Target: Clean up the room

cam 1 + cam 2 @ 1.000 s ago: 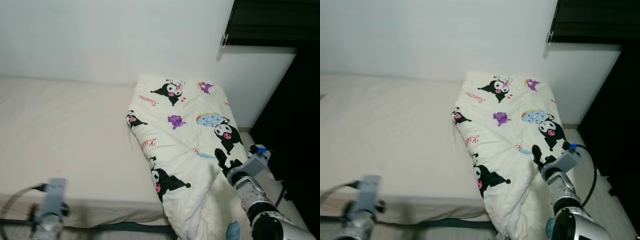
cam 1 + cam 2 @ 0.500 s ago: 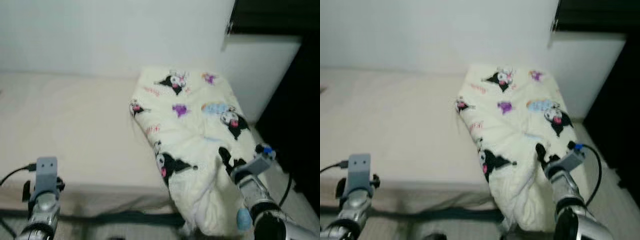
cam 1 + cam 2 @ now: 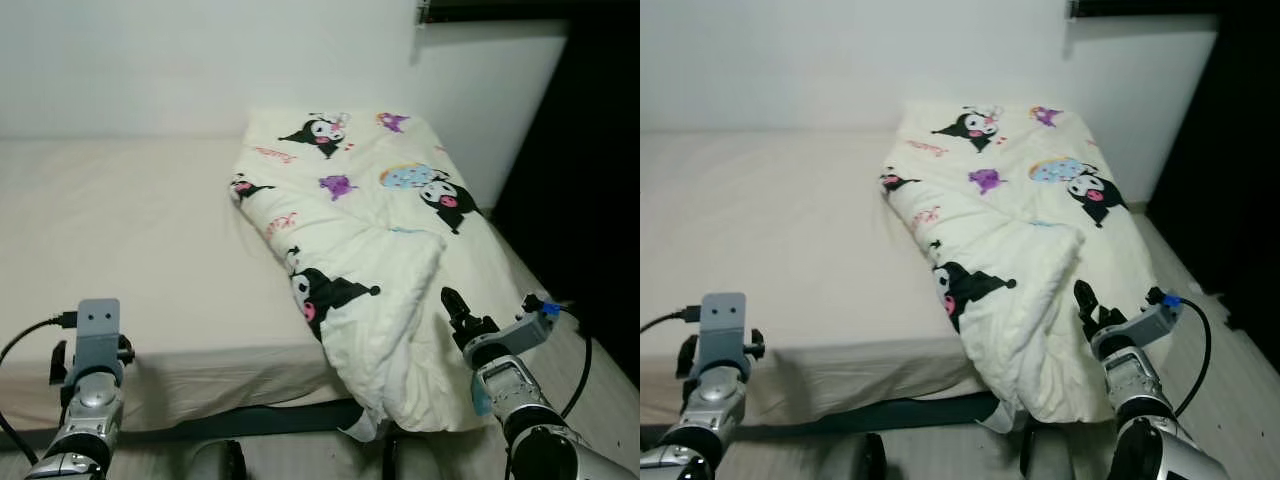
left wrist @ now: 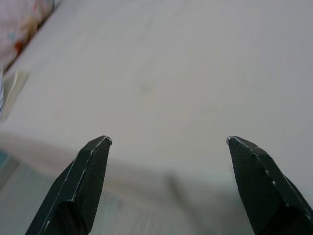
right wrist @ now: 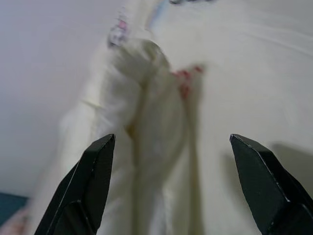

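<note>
Across the head views, a cream bed [image 3: 130, 230] fills the left and middle, with a cartoon-printed quilt [image 3: 370, 230] heaped along its right side and spilling over the near right corner toward the floor. Compared with a second ago the whole picture sits differently: the quilt appears higher and further left, more of the near mattress edge and the dark strip beneath it shows, and the blur of half a second ago has cleared, so the camera has moved. The left gripper [image 3: 90, 345], earlier a smear at the bottom left, now reads sharply near the bed's near edge, its cable looping to the left. The right gripper [image 3: 458, 312], which a second ago lay over the quilt's surface, now sits lower at the quilt's near right hanging edge, close to the fabric. A white wall [image 3: 200, 60] stands at the far side and a dark opening [image 3: 600, 200] on the right.

Through the left wrist view, the left gripper's fingers [image 4: 88, 171] stand wide apart over bare cream sheet, holding nothing.

Through the right wrist view, the right gripper's fingers [image 5: 93, 171] are likewise spread wide, empty, with a bunched fold of the quilt [image 5: 146, 98] ahead between them.
</note>
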Robot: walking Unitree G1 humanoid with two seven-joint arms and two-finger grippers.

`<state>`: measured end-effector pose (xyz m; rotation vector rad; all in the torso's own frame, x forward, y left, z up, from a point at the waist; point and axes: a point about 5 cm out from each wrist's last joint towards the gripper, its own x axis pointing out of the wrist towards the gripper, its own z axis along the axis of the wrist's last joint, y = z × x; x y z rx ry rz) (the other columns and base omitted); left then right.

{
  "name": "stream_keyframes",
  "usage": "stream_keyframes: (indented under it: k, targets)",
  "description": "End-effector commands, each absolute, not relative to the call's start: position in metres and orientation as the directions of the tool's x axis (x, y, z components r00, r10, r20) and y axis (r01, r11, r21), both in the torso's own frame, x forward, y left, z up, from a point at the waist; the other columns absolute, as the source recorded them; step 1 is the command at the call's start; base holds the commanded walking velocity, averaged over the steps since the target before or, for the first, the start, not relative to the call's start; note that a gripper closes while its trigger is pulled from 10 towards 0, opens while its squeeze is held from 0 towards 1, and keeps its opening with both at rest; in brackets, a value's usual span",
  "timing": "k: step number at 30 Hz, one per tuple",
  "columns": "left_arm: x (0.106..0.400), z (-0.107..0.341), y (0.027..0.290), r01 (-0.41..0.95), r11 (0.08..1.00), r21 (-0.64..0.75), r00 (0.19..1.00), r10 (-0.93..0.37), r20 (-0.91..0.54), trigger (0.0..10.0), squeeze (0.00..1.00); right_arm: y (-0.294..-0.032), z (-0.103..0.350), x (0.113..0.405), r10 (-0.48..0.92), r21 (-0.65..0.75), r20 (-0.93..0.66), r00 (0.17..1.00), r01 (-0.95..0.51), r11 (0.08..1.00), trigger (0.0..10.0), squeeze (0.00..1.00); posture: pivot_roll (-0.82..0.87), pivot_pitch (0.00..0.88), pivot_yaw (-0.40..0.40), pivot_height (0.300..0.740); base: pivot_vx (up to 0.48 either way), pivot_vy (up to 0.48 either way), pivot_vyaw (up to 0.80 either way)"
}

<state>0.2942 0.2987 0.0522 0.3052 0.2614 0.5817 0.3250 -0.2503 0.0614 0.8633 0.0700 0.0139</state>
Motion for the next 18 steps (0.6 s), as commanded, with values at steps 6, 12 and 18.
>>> stream_keyframes:
  k: [6, 12, 18]
  targets:
    - [0.298, 0.068, 0.308, -0.502, 0.785, 0.362, 0.821, 0.564, -0.084, 10.0, 0.0, -0.232, 0.066, 0.33, 0.143, 0.802, 0.028, 0.989, -0.107, 0.587, 10.0, 0.0, 0.02, 0.0, 0.038, 0.49, 0.0, 0.0, 0.0]
    - [0.303, 0.078, 0.308, -0.502, 0.786, 0.36, 0.834, 0.55, -0.038, 10.0, 0.0, -0.208, 0.053, 0.329, 0.228, 0.793, -0.061, 0.972, -0.092, 0.603, 10.0, 0.0, 0.03, 0.0, 0.04, 0.49, 0.0, 0.0, 0.0]
    - [0.308, 0.085, 0.304, -0.489, 0.792, 0.366, 0.851, 0.525, 0.001, 10.0, 0.0, -0.184, 0.059, 0.333, 0.34, 0.82, 0.017, 0.94, -0.208, 0.534, 10.0, 0.0, 0.04, 0.0, 0.038, 0.49, 0.0, 0.0, 0.0]
